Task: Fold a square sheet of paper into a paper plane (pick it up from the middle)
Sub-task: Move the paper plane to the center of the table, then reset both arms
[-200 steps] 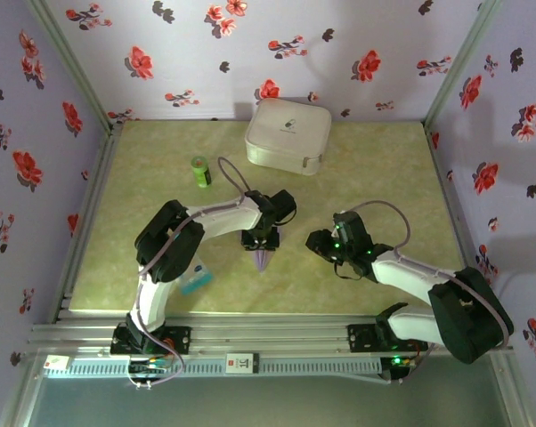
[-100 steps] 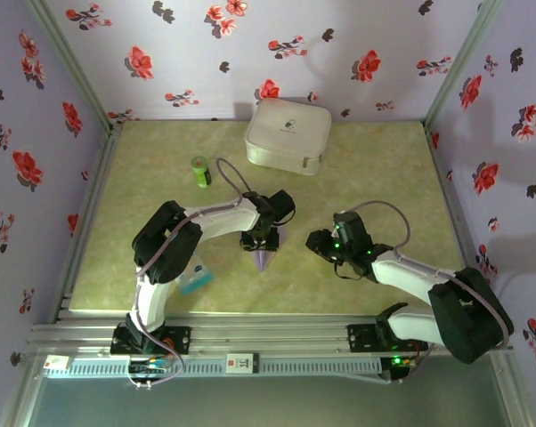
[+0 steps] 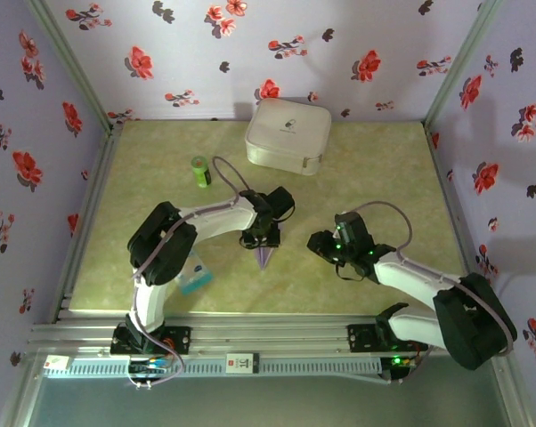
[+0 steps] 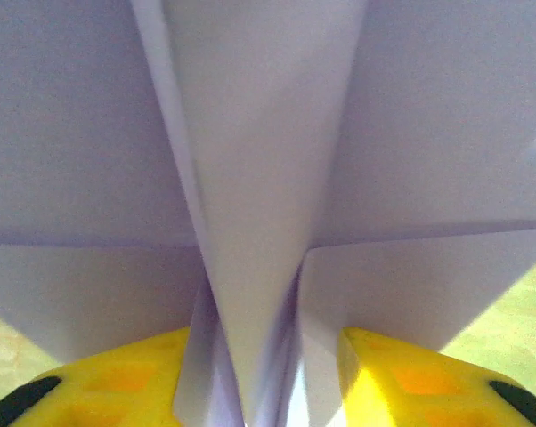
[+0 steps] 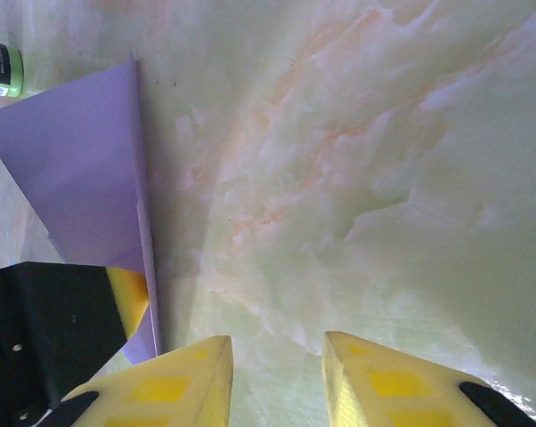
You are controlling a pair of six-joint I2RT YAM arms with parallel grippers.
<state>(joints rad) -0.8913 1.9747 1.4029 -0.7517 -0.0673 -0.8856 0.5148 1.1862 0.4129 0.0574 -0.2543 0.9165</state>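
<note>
One paper plane (image 3: 264,258), nose toward the near table edge (image 3: 268,311), between left end effector's parted fingers; right end effector (image 5: 277,382) narrowly parted

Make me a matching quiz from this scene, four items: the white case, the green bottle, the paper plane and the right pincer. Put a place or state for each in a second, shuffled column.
Column one
1. white case
2. green bottle
3. paper plane
4. right pincer

Column two
A. open over bare table, nothing between its tips
B. at the back of the table, in the middle
C. lavender, flanked by the left pincer
D. just left of the case, a little toward the front

Pairs: 1-B, 2-D, 3-C, 4-A
</note>
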